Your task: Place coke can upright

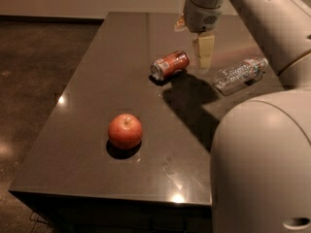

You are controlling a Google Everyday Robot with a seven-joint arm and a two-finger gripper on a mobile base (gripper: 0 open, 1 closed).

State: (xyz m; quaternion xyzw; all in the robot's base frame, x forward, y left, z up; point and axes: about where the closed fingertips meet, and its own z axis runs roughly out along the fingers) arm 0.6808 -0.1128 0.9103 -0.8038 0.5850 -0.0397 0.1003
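Overhead, the claw [204, 62] hangs pointing down from the pale arm [252, 13] that reaches in from the upper right. It holds nothing, and it is fully released. Its tip sits just to the right of the coke can [169, 65], apart from it, in the gap between the can and the water bottle [240, 75].

The can lies on its side on the dark table [97, 81], toward the far half of the top, with one silver end turned to the lower left and its red body running up to the right. The clear bottle also lies on its side, further right, near the table's right edge.

A dark shadow [189, 96] spreads over the tabletop below the claw and the can. Well apart from these, nearer the front edge, a red apple [125, 131] stands with its stem end up. The robot's rounded pale body [262, 164] fills the lower right corner.
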